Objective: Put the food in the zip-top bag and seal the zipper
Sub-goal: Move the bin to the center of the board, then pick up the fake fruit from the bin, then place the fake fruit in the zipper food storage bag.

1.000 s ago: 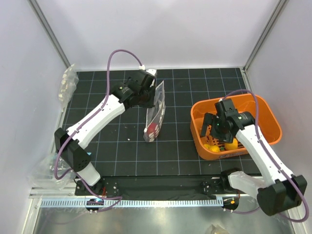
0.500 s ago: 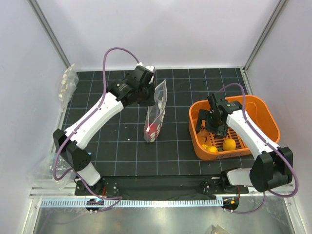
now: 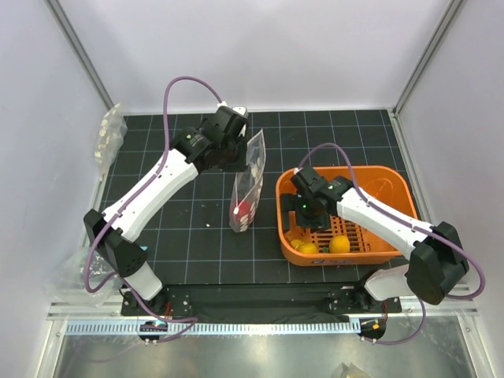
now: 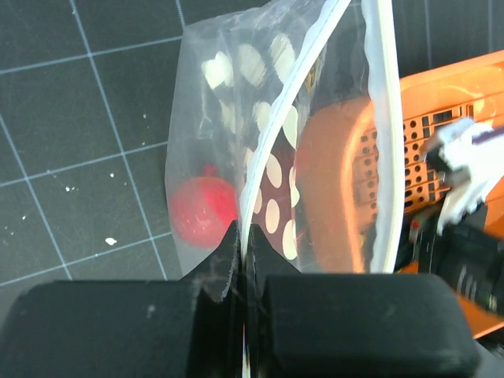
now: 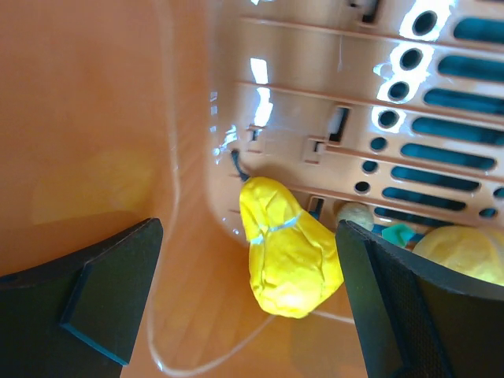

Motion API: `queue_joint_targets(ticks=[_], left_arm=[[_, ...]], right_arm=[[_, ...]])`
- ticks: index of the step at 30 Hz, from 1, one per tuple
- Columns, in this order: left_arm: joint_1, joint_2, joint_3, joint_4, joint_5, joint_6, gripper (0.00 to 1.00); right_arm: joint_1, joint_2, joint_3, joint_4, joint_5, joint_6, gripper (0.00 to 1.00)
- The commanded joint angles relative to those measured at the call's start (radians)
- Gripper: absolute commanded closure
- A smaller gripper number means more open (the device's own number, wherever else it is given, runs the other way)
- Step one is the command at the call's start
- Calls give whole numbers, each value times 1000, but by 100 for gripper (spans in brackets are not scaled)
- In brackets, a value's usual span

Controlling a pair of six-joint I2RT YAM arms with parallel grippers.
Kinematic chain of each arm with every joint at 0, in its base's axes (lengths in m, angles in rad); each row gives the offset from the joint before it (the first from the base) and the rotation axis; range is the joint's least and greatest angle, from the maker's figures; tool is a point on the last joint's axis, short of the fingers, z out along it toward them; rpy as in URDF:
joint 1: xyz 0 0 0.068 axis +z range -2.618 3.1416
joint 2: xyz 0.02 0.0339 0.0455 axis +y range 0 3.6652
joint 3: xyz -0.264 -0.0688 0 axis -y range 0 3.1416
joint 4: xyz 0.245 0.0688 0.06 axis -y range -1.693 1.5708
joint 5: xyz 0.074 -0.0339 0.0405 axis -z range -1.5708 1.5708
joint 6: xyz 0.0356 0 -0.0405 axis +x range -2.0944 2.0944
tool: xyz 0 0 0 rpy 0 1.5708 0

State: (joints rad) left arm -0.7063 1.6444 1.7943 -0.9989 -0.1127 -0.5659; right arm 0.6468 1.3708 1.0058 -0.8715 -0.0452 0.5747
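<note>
The zip-top bag (image 3: pixel 250 183) hangs upright with its mouth open, dotted and clear. My left gripper (image 3: pixel 235 150) is shut on one lip of its top edge, also seen in the left wrist view (image 4: pixel 244 236). The white zipper strip (image 4: pixel 381 118) of the other lip stands apart. A red fruit (image 3: pixel 242 210) lies in the bag's bottom (image 4: pixel 203 211). My right gripper (image 3: pixel 304 214) is open, down inside the orange basket (image 3: pixel 394 178) at its left end. A yellow fruit (image 5: pixel 287 248) lies between its fingers, untouched. One more yellow-orange fruit sits along the basket's near wall.
The basket's left wall (image 4: pixel 346 177) is close beside the bag. Bundles of clear plastic lie at the far left (image 3: pixel 109 135) and near left (image 3: pixel 72 277). White walls enclose the mat on three sides. A metal rail (image 3: pixel 236 327) runs along the front.
The basket has slid left toward the bag, with my right gripper inside it moving left too. My left gripper has kept hold of the bag, which barely shifted.
</note>
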Motion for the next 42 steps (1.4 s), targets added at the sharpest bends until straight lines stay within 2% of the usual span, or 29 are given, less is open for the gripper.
queue_joint_targets(ticks=[1, 6, 12, 16, 20, 22, 23, 24, 25, 27, 30, 34, 42], left_arm=[[4, -60, -18, 8, -36, -2, 100], [5, -63, -27, 14, -50, 9, 100], [4, -44, -23, 23, -36, 15, 100], [4, -37, -16, 28, -38, 29, 100], [7, -14, 11, 23, -47, 55, 100], [5, 9, 23, 22, -47, 72, 100], [7, 15, 31, 19, -48, 77, 100], [7, 23, 43, 10, -51, 81, 100], [7, 34, 51, 5, -53, 86, 100], [8, 38, 62, -1, -54, 89, 100], [10, 32, 56, 3, -54, 92, 100], [13, 34, 57, 2, -53, 107, 100], [18, 40, 56, 13, -39, 110, 100]], right_arm=[[69, -22, 31, 54, 39, 28, 1], [70, -72, -25, 22, 76, 42, 1], [70, -104, -136, 43, 18, 97, 0], [76, -88, -205, 100, -13, 145, 0], [86, 19, -254, 163, 1, 155, 0], [86, 63, -236, 178, 25, 149, 8], [86, 79, -225, 178, 36, 148, 17], [86, 95, -210, 177, 41, 142, 32], [86, 94, -167, 164, 106, 137, 39], [86, 64, -118, 148, 162, 123, 50], [70, 42, -4, 102, 232, 97, 60], [22, 30, 112, 48, 284, 67, 62], [-73, 21, 174, 36, 242, 30, 65]])
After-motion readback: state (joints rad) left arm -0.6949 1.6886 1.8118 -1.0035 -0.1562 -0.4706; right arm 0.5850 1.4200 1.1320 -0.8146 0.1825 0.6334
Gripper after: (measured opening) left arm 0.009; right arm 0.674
